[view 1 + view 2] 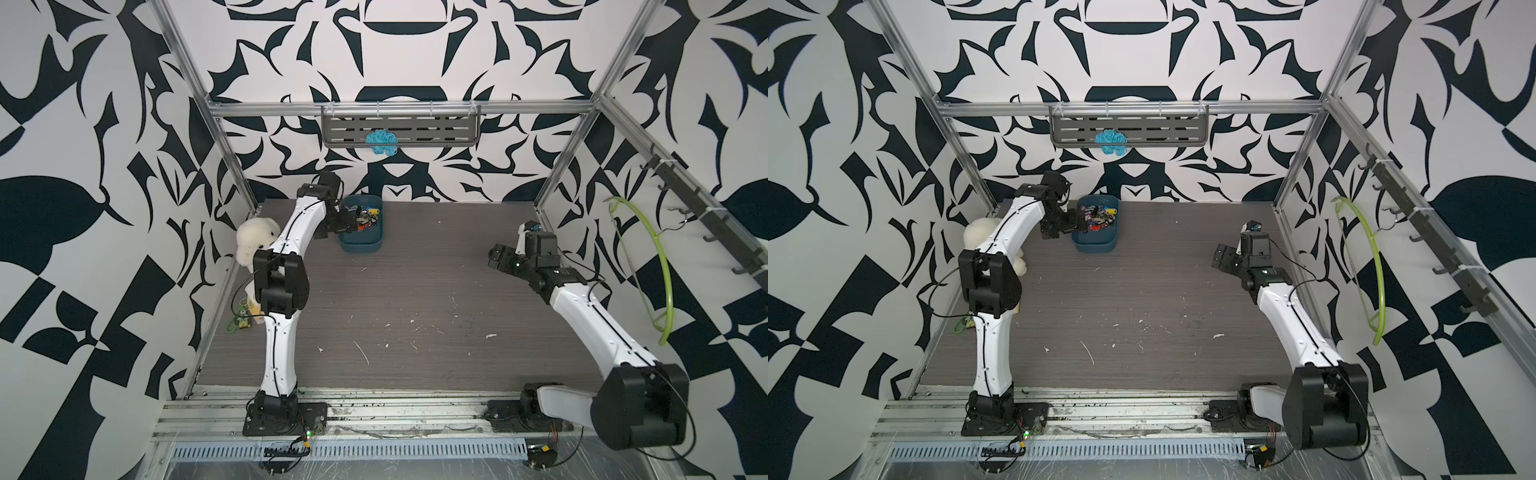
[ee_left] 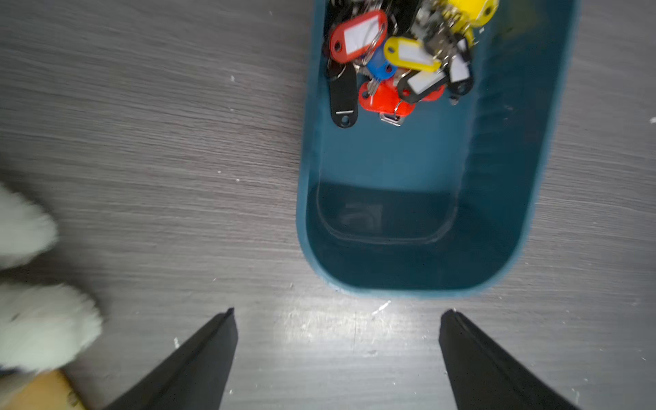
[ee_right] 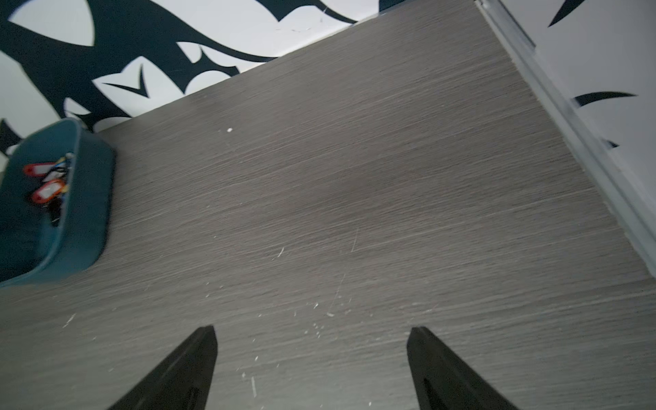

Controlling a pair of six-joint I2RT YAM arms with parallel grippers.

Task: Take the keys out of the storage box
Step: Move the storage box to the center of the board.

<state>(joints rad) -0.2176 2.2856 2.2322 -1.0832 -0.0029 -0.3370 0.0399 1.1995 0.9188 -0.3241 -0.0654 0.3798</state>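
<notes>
Nearest, right gripper (image 3: 312, 329) over bare grey table (image 1: 415, 299) on the right side, fingers spread wide, nothing between them. Left edge: white plush toy (image 1: 253, 239), partly behind the left arm. Further back, left gripper (image 2: 340, 311) hovers at the storage box (image 1: 360, 246), jaws wide apart and empty; in its wrist view the tips show just short of the box's rounded end. Box sits on the table near the back wall, left of centre. All keys (image 2: 397, 60) inside it, one tangled heap away from the gripper tips, tags red, yellow, blue, black. Back wall: grey slotted shelf (image 1: 401, 129) with a blue yarn-like bundle (image 1: 381, 142)
</notes>
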